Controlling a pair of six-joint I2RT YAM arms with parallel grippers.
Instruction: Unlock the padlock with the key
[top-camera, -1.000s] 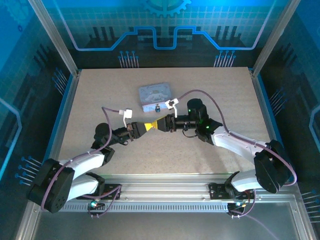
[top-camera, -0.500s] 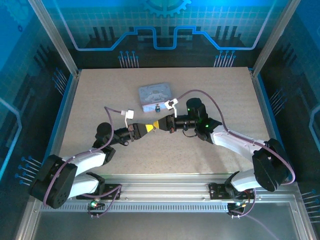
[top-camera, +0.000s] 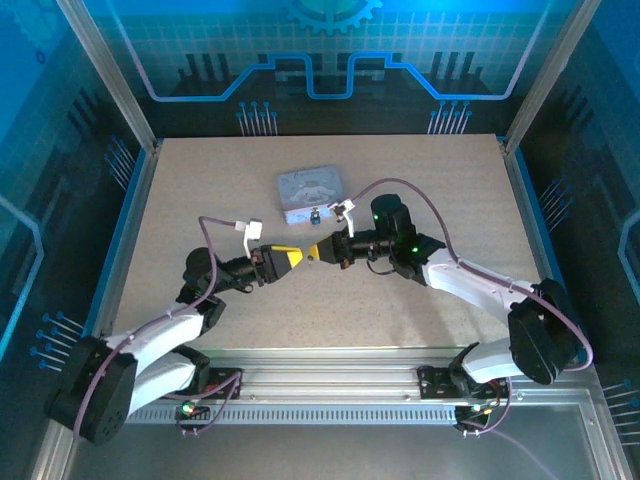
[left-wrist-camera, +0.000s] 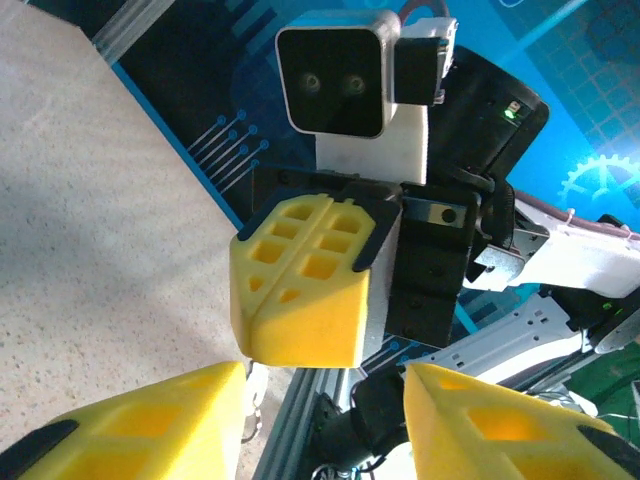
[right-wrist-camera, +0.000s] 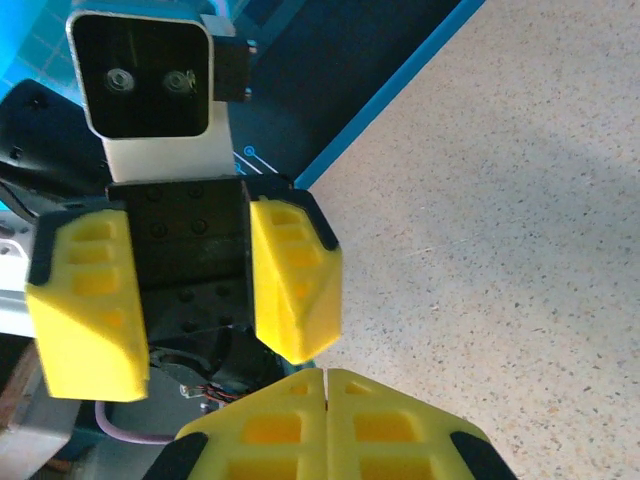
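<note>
The padlock (top-camera: 314, 215) is a tiny dark thing with a bright spot, standing on the table against the near side of the silver tin (top-camera: 309, 190). My two grippers face each other just in front of it. The left gripper (top-camera: 296, 257) (left-wrist-camera: 325, 385) is open, nothing between its yellow fingers (right-wrist-camera: 295, 285). A small gap away, the right gripper (top-camera: 315, 250) (right-wrist-camera: 327, 380) (left-wrist-camera: 290, 300) is shut, its pads pressed flat together. A tiny dark speck sits in their seam. I cannot tell whether that is the key, which is otherwise hidden.
The speckled beige table (top-camera: 420, 180) is walled by blue panels and metal posts. An aluminium rail (top-camera: 330, 385) with both arm bases runs along the near edge. Purple cables loop above each wrist.
The fingertips were touching a second ago. The left gripper has since opened and edged slightly to the left, while the right gripper has closed fully and stayed in place.
</note>
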